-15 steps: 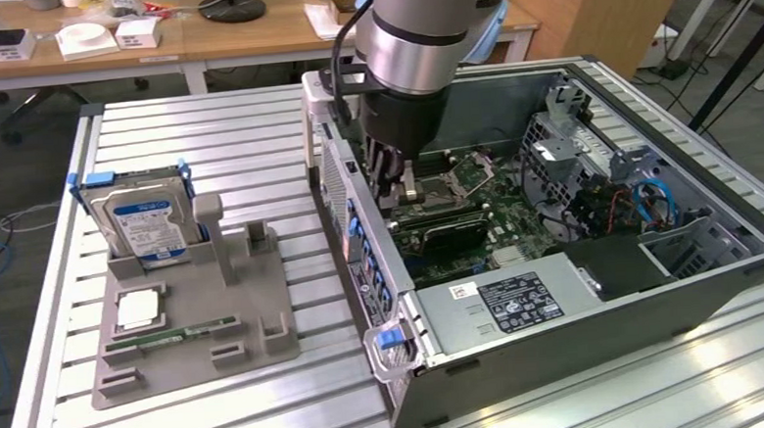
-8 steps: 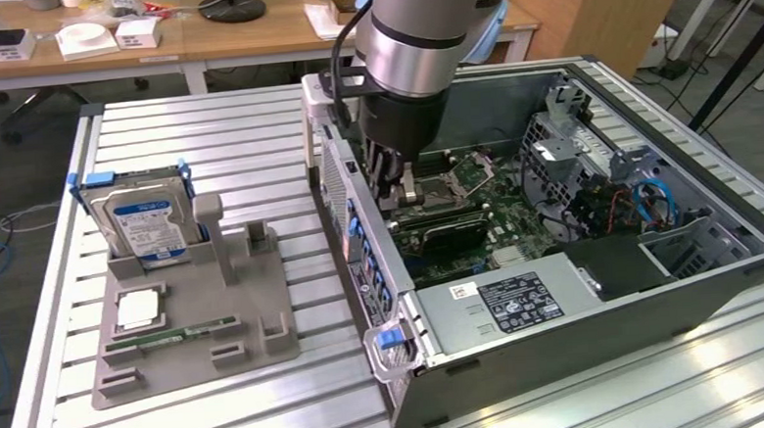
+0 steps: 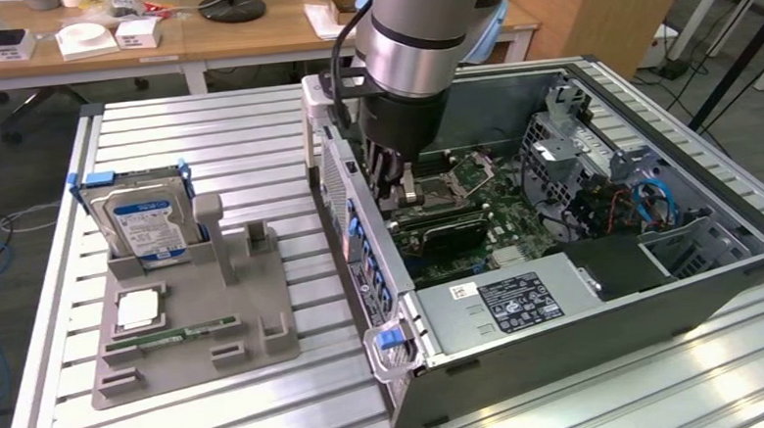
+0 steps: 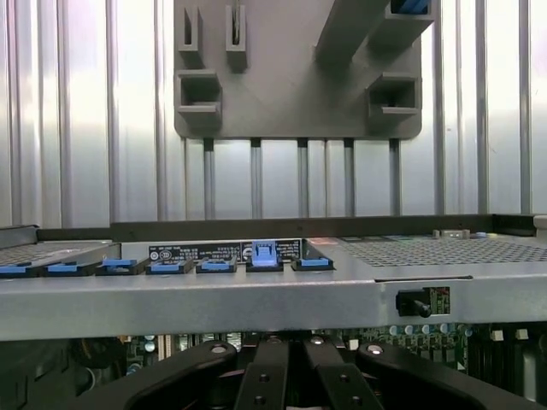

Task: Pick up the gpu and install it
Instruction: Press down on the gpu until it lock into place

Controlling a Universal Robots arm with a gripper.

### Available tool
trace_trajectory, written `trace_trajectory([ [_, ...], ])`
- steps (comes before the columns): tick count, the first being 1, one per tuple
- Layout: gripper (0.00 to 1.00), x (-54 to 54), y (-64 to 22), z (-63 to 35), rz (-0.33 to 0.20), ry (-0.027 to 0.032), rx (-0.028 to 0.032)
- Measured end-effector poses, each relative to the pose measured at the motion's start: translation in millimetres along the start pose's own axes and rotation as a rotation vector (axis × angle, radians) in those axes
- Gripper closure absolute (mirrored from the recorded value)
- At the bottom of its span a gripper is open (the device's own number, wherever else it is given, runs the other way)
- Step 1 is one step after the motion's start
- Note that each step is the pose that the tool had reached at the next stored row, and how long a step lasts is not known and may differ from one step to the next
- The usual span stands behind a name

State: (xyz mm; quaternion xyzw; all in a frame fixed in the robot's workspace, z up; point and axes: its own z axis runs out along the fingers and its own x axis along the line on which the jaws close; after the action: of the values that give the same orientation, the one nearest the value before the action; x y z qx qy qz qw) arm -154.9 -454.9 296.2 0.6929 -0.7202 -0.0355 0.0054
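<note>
reaching down into the open computer case (image 3: pixel 700 286), the arm has its gripper (image 3: pixel 404 188) low over the motherboard (image 3: pixel 515 236), close to the case's rear wall (image 3: pixel 357 235). fingers are clenched together; what sits between them is hidden, so can't tell if anything is grasped. the gpu (image 3: pixel 438 233), a flat black card, sits on the motherboard right below the gripper, seemingly seated in a slot. in the wrist view the black gripper (image 4: pixel 289 376) fingers meet just behind the case edge, blue clips (image 4: pixel 263 254) along the wall beyond them. outside the case, well away from the gripper, a grey holder tray (image 3: pixel 192 332) carries the hard drive (image 3: pixel 144 219) upright and a green memory stick (image 3: pixel 173 335) lying flat.
</note>
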Motion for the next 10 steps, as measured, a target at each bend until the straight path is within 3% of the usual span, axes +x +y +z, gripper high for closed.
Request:
trace_trajectory([
  [10,0.89,-0.4,0.3,-10.3,0.0,0.0001,0.0029],
])
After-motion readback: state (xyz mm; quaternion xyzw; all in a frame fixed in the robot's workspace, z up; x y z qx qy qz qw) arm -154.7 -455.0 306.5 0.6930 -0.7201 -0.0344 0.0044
